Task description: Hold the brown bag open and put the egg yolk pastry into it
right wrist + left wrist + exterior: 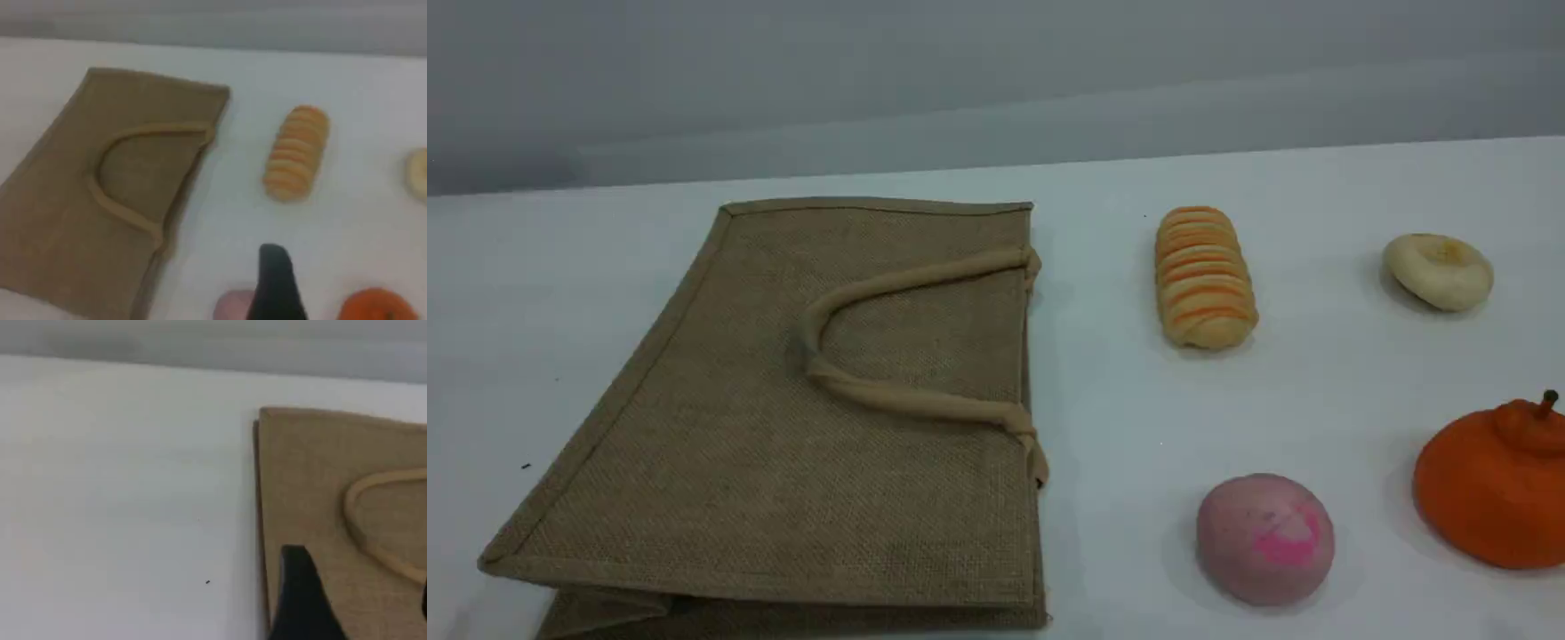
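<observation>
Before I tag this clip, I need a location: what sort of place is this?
Probably a lab test bench: bare white table, plain grey wall, and a jute bag beside toy-like pastries.

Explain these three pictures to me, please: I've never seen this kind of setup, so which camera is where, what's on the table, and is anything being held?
A robot with two arms works at this table. The wide picture comes from a fixed camera looking across the table; no arm shows in it. The other two come from cameras on the arms' grippers; the dark shape at each bottom edge is a fingertip of the left gripper and the right gripper.

On the white table lie a flat brown bag with its beige handle folded on top, a striped loaf, the pale egg yolk pastry, a pink bun and an orange fruit-shaped item.

Nothing is held; both grippers hang above the table.
</observation>
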Controlling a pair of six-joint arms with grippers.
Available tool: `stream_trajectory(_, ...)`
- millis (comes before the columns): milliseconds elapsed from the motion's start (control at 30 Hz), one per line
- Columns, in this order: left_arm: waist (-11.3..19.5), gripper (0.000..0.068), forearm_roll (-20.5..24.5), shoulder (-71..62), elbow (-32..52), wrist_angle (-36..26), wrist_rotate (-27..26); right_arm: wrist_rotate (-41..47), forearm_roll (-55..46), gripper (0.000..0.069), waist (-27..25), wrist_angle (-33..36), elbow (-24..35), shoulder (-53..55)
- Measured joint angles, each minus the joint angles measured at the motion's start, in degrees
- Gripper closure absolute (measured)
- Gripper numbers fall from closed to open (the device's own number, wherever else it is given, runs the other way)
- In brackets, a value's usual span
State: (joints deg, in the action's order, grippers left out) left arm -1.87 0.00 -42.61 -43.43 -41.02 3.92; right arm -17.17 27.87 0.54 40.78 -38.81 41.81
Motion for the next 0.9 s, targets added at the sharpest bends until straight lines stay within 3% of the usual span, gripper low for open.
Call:
stream_trajectory(200, 0.00, 0.0298, 0.00, -13.68, -0.34, 4.28, 2.95, -0.28, 4.87, 0.0251, 0.00, -5.53, 0.00, 9.86)
stream_trajectory(367, 0.00, 0.0298, -3.64, -23.82, -1.04, 7.85, 2.81, -3.22, 8.30, 0.0252, 0.06, -8.84, 0.00, 16.92)
stream_trajectory(600, 0.00, 0.0298, -11.22, -36.00, -4.99, 10.49, -3.40, -10.04, 16.38, 0.0252, 0.06, -13.79, 0.00, 24.57)
stream_trajectory(900, -0.06, 0.0298, -25.68, -49.93, -9.65, 11.76, -15.62, -23.31, 29.83, 0.0252, 0.06, -15.04, 0.00, 32.64)
